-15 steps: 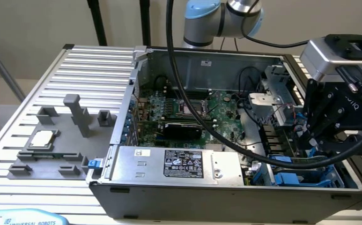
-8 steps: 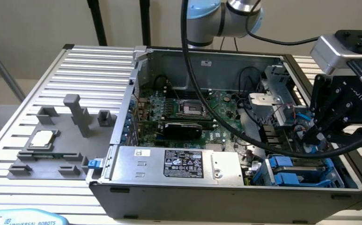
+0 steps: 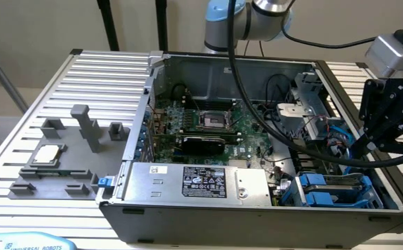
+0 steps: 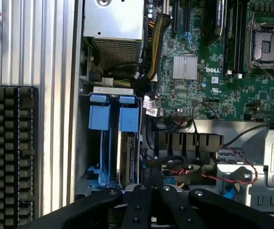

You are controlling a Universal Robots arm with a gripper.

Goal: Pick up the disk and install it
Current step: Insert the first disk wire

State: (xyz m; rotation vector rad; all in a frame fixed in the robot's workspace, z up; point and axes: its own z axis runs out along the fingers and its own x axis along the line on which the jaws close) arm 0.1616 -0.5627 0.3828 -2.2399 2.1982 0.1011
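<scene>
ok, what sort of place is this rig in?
Looks like a robotics lab bench for PC assembly trials: an open computer case on a slatted metal table, a robot arm above it, and a grey parts fixture beside it.

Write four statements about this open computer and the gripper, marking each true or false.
1. The computer case lies open, with its motherboard exposed. True.
2. The silver CPU chip sits in the motherboard socket. False: the CPU chip lies on the grey fixture outside the case.
3. The disk, in its blue carrier, stands in the drive bay inside the case. True.
4. The gripper hangs over the exterior view's left. False: the gripper is at the exterior view's right, above the case's drive-bay side.
</scene>
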